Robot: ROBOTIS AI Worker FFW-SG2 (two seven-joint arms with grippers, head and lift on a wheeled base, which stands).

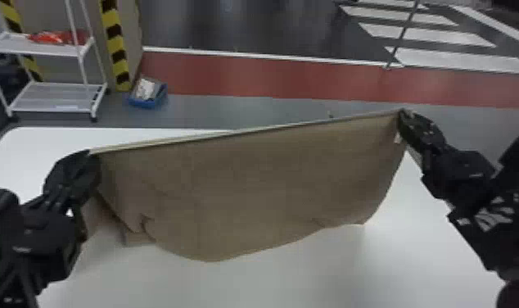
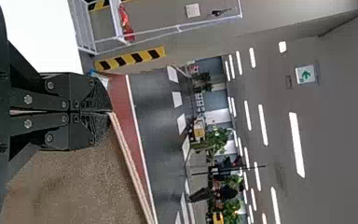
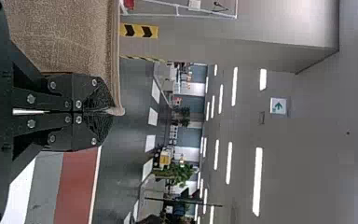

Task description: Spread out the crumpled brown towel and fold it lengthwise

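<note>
My left gripper (image 1: 91,153) and right gripper (image 1: 401,114), both clamped on the brown towel (image 1: 254,184), one at each end of its top edge. Towel hangs between them, top edge taut, lower part creased near my left. Arms come in from either side, bent inward; right gripper sits higher in head view. White table (image 1: 312,282) under both; can't tell if cloth touches it. Past my left: white cart (image 1: 52,50), blue bin (image 1: 148,101) on the floor. Beyond both, red floor strip (image 1: 238,78). Wrist views add a green sign (image 2: 306,74), ceiling lights (image 2: 296,144); head view gives towel's bottom edge.
</note>
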